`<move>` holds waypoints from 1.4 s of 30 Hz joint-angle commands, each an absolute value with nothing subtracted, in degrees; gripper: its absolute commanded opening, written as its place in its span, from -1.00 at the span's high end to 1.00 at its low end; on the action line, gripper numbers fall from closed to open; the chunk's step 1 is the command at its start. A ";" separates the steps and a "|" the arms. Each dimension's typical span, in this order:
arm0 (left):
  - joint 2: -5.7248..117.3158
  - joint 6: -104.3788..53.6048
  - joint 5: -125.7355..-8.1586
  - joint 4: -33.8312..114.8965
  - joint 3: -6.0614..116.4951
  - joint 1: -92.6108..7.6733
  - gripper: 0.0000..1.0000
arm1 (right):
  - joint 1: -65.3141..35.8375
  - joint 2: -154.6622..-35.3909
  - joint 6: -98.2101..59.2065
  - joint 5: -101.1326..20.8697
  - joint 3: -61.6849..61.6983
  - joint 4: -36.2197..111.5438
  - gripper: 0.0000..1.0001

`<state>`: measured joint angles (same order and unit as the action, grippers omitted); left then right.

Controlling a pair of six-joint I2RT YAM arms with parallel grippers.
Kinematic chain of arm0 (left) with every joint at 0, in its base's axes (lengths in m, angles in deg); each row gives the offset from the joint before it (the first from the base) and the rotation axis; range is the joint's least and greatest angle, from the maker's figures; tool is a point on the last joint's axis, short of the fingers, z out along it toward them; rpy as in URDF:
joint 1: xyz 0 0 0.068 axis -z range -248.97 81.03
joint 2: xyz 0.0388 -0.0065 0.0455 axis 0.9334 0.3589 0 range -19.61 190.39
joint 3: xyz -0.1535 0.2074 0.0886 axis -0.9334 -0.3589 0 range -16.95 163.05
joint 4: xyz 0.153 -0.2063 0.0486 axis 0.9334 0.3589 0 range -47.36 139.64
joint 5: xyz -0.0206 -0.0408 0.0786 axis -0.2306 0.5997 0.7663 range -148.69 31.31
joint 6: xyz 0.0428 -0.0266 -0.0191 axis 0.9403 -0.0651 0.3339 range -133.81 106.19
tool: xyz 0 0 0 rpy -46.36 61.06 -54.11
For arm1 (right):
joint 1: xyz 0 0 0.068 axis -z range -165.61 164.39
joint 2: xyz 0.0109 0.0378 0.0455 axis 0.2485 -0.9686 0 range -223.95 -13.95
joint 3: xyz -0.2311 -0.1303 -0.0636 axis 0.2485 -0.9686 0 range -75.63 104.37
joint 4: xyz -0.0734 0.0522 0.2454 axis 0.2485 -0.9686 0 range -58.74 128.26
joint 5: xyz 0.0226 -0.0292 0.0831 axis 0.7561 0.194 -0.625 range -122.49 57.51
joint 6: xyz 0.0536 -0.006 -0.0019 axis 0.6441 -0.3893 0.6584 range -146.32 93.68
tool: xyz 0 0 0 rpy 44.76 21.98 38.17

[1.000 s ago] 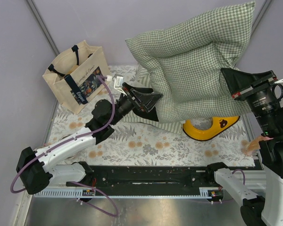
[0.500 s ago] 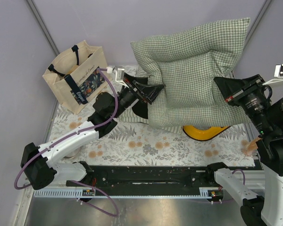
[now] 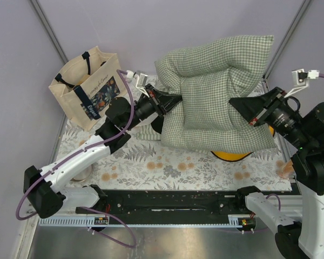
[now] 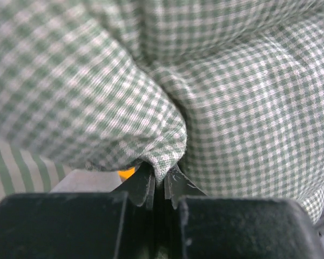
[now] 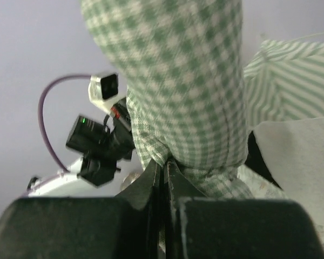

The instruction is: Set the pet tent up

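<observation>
A green checked cushion hangs in the air over the back of the table, held from both sides. My left gripper is shut on a fold at its left edge. At its right edge, my right gripper is shut on a pinch of the same fabric. The pet tent lies mostly hidden under the cushion. Only bits of its green-and-white striped fabric show, at the lower left of the left wrist view and at the right of the right wrist view.
A beige canvas tote bag stands at the back left. A yellow object peeks out below the cushion. A floral mat covers the table. A small orange thing lies at the mat's right edge. Grey walls close the back and sides.
My left gripper has shut on the cushion's left edge. The right arm has swung left and lowered the cushion.
</observation>
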<state>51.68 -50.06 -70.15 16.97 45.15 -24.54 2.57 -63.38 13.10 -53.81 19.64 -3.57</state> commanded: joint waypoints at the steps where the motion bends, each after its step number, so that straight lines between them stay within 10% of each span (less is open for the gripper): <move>1: 45.61 -41.42 -79.32 29.85 50.63 -24.32 1.00 | 1.21 -65.81 7.17 -74.94 17.81 -1.03 1.00; 15: 25.49 -33.66 -91.12 58.89 41.43 -22.92 1.00 | -29.36 -68.26 -3.47 -53.77 3.06 -15.27 1.00; 30: 27.14 -38.24 -71.70 59.78 30.77 -17.21 1.00 | -45.02 -82.94 2.34 -30.30 -7.07 -7.11 1.00; 42: 21.53 -28.32 -55.36 77.78 35.25 -13.60 1.00 | -48.36 -86.71 -2.40 -38.29 -3.39 4.24 1.00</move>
<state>26.76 -32.99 -61.54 74.62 30.29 -14.49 -45.14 -85.45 -0.36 -32.76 -9.22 -9.25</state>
